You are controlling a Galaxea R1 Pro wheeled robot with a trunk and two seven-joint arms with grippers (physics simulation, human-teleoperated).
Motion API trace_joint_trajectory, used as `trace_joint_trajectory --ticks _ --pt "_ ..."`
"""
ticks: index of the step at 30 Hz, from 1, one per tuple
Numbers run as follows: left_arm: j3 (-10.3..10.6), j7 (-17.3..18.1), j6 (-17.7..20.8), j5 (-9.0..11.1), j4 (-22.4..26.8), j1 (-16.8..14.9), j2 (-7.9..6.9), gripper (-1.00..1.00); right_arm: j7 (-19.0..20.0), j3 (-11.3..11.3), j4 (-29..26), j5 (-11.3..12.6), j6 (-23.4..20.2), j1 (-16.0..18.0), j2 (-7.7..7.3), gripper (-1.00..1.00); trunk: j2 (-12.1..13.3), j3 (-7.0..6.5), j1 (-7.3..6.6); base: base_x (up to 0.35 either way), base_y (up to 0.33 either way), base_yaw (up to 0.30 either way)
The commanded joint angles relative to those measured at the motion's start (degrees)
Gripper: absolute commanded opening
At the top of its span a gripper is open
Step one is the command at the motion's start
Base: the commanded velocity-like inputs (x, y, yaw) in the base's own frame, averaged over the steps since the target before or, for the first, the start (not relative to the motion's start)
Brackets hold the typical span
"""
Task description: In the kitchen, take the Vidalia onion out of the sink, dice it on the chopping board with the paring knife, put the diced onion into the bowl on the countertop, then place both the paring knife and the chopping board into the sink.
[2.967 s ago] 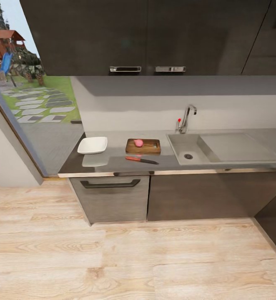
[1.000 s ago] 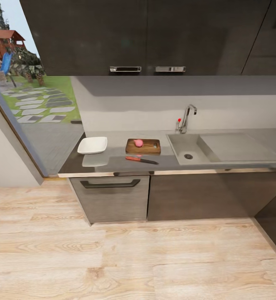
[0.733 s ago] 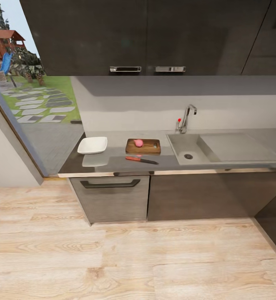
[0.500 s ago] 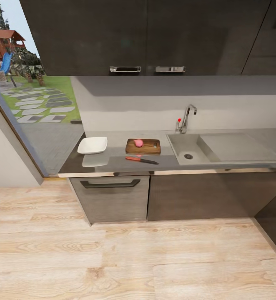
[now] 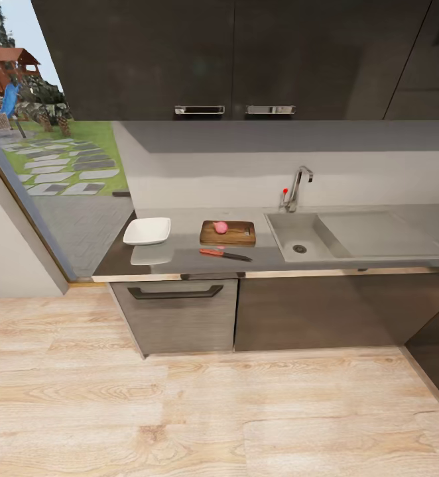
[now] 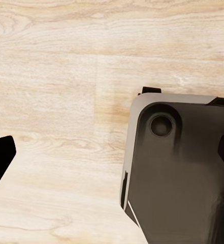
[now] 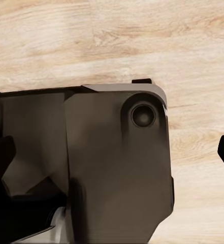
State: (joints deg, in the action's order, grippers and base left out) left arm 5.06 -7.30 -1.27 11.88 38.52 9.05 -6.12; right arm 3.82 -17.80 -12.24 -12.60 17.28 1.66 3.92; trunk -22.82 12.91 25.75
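Observation:
In the head view the pink Vidalia onion [image 5: 221,227] rests on the dark-brown chopping board [image 5: 238,234]. Just in front of the board lies the paring knife [image 5: 225,253], its orange-red handle pointing left. The white square bowl [image 5: 147,230] stands on the grey countertop [image 5: 186,257] left of the board. The sink [image 5: 287,233] is right of the board, its basin bare around the drain. My left gripper [image 6: 112,162] and right gripper [image 7: 112,162] hang over the wooden floor beside my dark base, each with its fingers far apart and nothing between them.
A chrome tap [image 5: 298,187] stands behind the sink, with a flat drainboard [image 5: 378,233] to its right. Dark upper cabinets [image 5: 233,59] overhang the counter. A drawer handle [image 5: 175,292] sticks out below. A glass opening [image 5: 54,165] lies left. Pale wooden floor [image 5: 213,417] separates me from the counter.

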Motion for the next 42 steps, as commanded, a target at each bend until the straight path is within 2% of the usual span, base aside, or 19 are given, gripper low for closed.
trace_joint_trajectory --ticks 1,10,20,28,33,36,40,41,42 --pt "0.5 -0.5 -0.1 0.6 0.1 0.0 -0.1 1.0 0.3 -0.5 0.0 -0.3 0.2 0.0 0.03 1.0 -0.1 0.09 0.03 0.0 0.0 0.0" --pt "0.5 -0.5 -0.1 0.6 0.2 0.0 -0.12 1.0 0.7 -0.6 -0.3 -0.3 0.9 0.0 0.43 1.0 -0.1 0.09 0.03 0.0 0.0 0.0" --pt "0.5 -0.5 -0.1 0.6 0.0 0.0 -0.12 1.0 0.5 -0.5 -18.8 -0.1 1.8 0.1 0.89 1.0 -0.1 0.09 0.03 0.0 0.0 0.0" --pt "0.4 -0.5 -0.1 0.6 -0.1 0.0 -0.18 1.0 0.2 -0.1 -30.4 -0.3 1.5 0.0 3.3 1.0 -0.1 0.09 0.03 0.0 0.0 0.0" --pt "0.4 -0.5 -0.2 0.6 0.0 0.0 -0.2 1.0 -0.4 2.5 -37.3 -0.3 1.0 0.1 4.81 1.0 -0.1 0.09 0.03 0.0 0.0 0.0" --pt "0.4 -0.5 -0.1 0.6 0.1 0.0 -0.21 1.0 -2.8 5.8 -41.9 -0.3 -1.2 0.1 6.03 1.0 -0.1 0.09 0.03 0.0 0.0 0.0" --pt "0.4 -0.5 -0.1 0.6 0.1 0.0 -0.21 1.0 -6.5 10.1 -47.1 -0.3 -5.9 0.1 6.08 1.0 -0.1 0.09 0.03 0.0 0.0 0.0" --pt "0.4 -0.5 -0.1 0.6 0.2 0.0 -0.21 1.0 -8.0 12.1 -49.2 -0.3 -8.1 0.1 6.08 1.0 -0.1 0.09 0.03 0.0 0.0 0.0" --pt "0.4 -0.5 -0.1 0.6 0.2 0.0 -0.21 1.0 -8.7 13.1 -50.3 -0.3 -9.2 0.1 6.08 1.0 -0.1 0.09 0.03 0.0 0.0 0.0"
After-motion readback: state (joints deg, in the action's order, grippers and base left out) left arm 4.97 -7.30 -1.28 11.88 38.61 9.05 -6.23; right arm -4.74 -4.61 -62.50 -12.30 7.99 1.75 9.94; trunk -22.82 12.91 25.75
